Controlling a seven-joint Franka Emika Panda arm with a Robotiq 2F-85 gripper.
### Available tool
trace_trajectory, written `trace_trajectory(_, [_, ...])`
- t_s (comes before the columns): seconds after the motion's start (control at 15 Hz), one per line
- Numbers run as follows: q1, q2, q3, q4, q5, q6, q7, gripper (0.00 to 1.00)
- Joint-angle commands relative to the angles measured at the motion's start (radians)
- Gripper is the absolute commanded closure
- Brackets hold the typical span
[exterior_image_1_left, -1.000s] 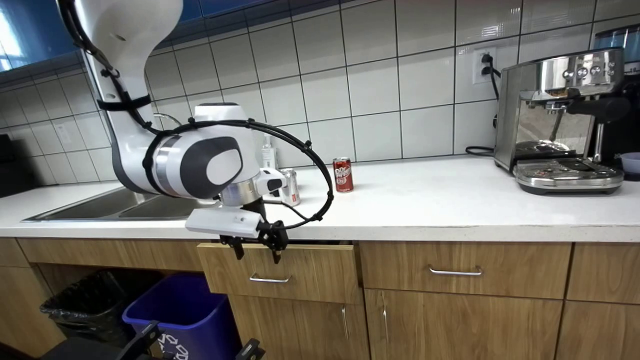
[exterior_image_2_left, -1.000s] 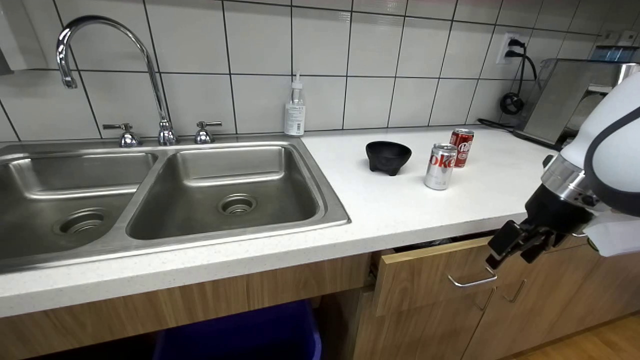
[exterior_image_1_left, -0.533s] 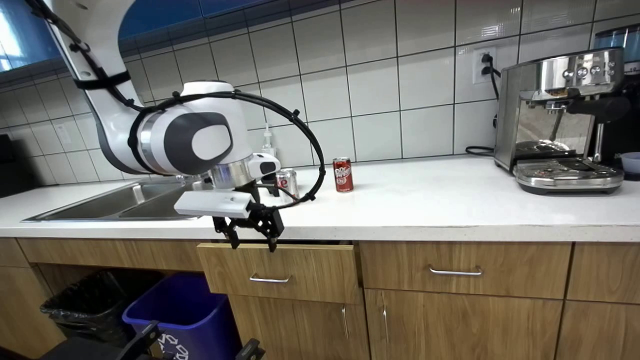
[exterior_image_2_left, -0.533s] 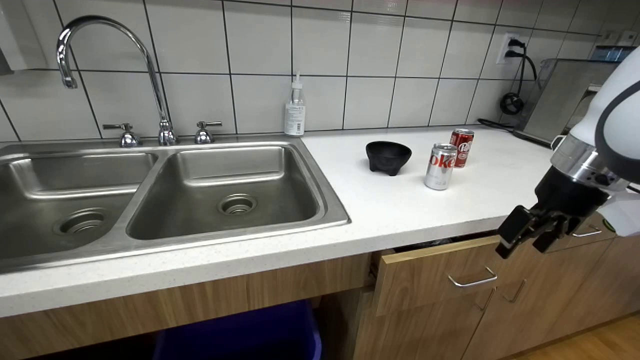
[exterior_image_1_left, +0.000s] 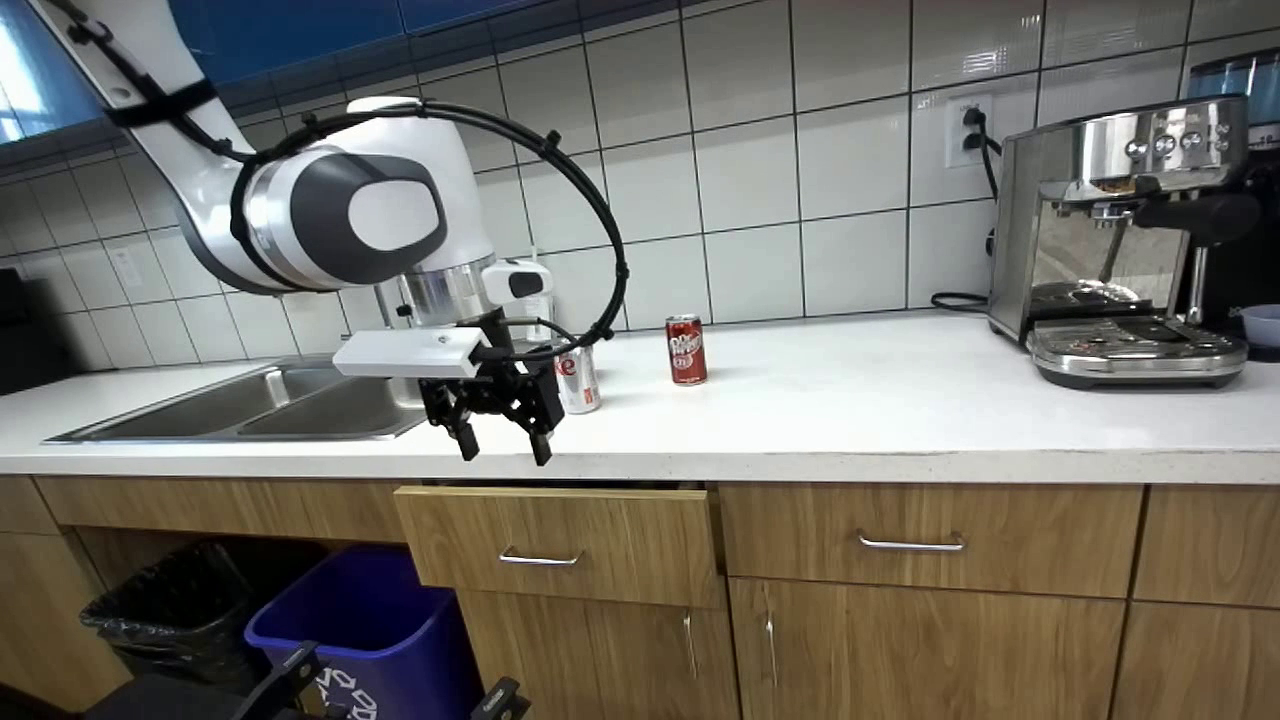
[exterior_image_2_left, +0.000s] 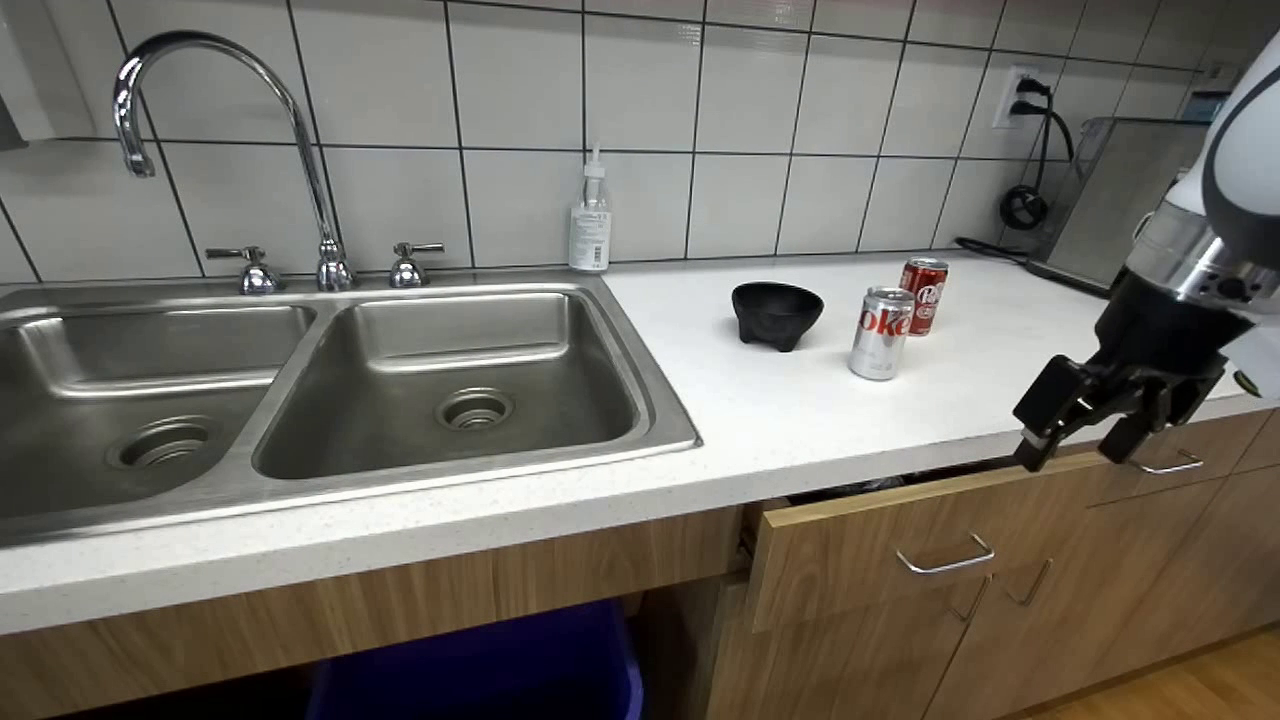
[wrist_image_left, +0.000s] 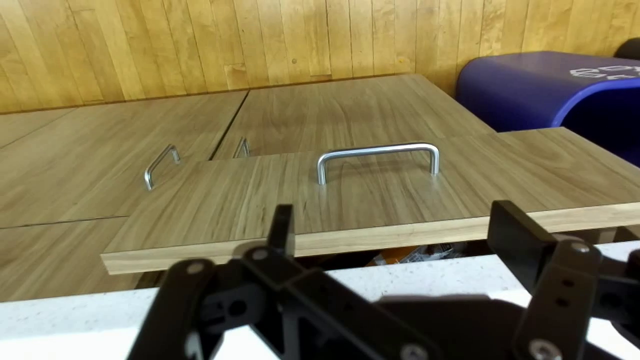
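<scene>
My gripper (wrist_image_left: 395, 212) is open, with nothing between its black fingers (wrist_image_left: 520, 235). It hangs above the front edge of the counter, over the slightly pulled-out wooden drawer (exterior_image_2_left: 850, 570), and appears apart from it. On the drawer front is a silver bar handle (wrist_image_left: 377, 150). Through the narrow gap behind the drawer front, an orange and clear plastic package (wrist_image_left: 400, 255) shows; the rest of the inside is hidden. Behind the gripper on the counter stand a silver Coke can (exterior_image_2_left: 880, 340), partly covered in an exterior view, a red Dr Pepper can (exterior_image_1_left: 686, 350) and a black bowl (exterior_image_2_left: 776, 310).
A double steel sink (exterior_image_2_left: 665, 425) with a tall faucet lies beside the bowl, and a pump bottle (exterior_image_2_left: 590, 225) stands at the wall. An espresso machine (exterior_image_1_left: 1020, 230) sits farther along the counter. Below are a blue bin (exterior_image_1_left: 370, 650) and a black-lined bin (exterior_image_1_left: 150, 630).
The gripper has risen from in front of the drawer front to above the counter's edge, drifting slightly left in an exterior view. It stays open; drawer, cans and bowl have not moved.
</scene>
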Motion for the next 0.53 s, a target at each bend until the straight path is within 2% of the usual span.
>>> trace_trajectory(0.0, [0.237,-0.090,-0.236,-0.007,0.016,-0.110,0.018,0.00])
trace_trajectory(0.07, [0.301,-0.105,-0.307,-0.010,0.005,-0.130,0.021,0.00])
trace_trajectory(0.2, [0.384,-0.130,-0.402,-0.011,-0.012,-0.174,0.025,0.00])
trace_trajectory(0.47, [0.469,-0.161,-0.507,-0.007,-0.051,-0.227,0.035,0.00])
